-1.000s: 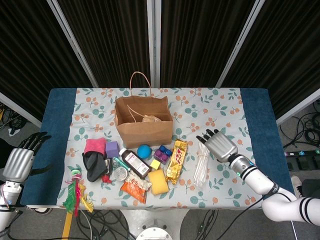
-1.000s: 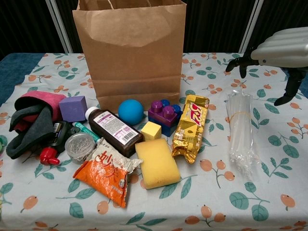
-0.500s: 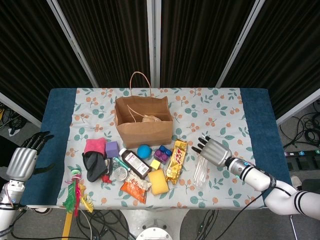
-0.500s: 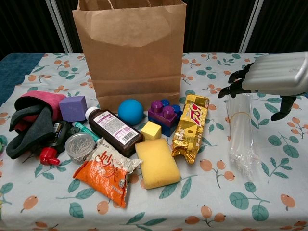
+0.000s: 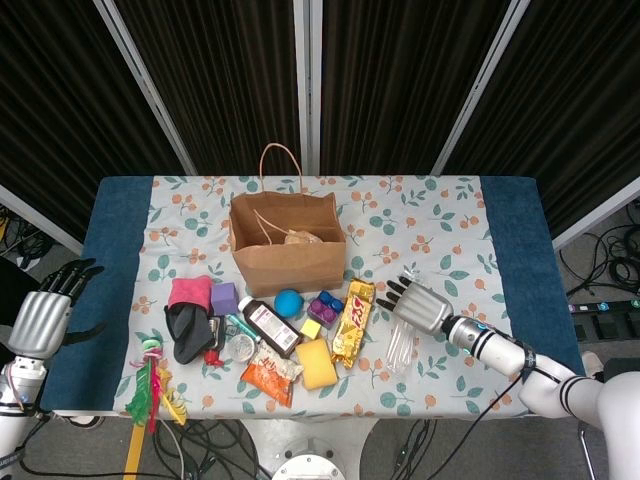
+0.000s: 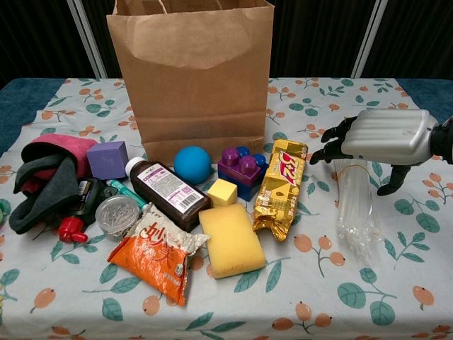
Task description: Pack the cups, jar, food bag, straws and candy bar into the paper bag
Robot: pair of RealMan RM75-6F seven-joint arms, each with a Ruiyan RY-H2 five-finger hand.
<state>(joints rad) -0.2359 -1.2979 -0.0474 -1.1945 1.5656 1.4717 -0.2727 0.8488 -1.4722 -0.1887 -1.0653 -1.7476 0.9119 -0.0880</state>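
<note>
Head view shows something already inside the brown paper bag [image 5: 288,243]; the clear plastic straws bundle [image 6: 354,209], gold-wrapped candy bar [image 6: 279,185] and orange food bag [image 6: 157,258] remain out, while the right hand [image 6: 382,137] is down at the straws, spread, holding nothing.

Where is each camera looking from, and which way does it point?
Head view: sits high, looking down on the whole table; shows the left hand off the table's edge and the right hand over the straws.
Chest view: sits low at the table's near edge, facing forward at the paper bag; shows only the right hand.
Both share the right hand, straws, paper bag and candy bar.
</note>
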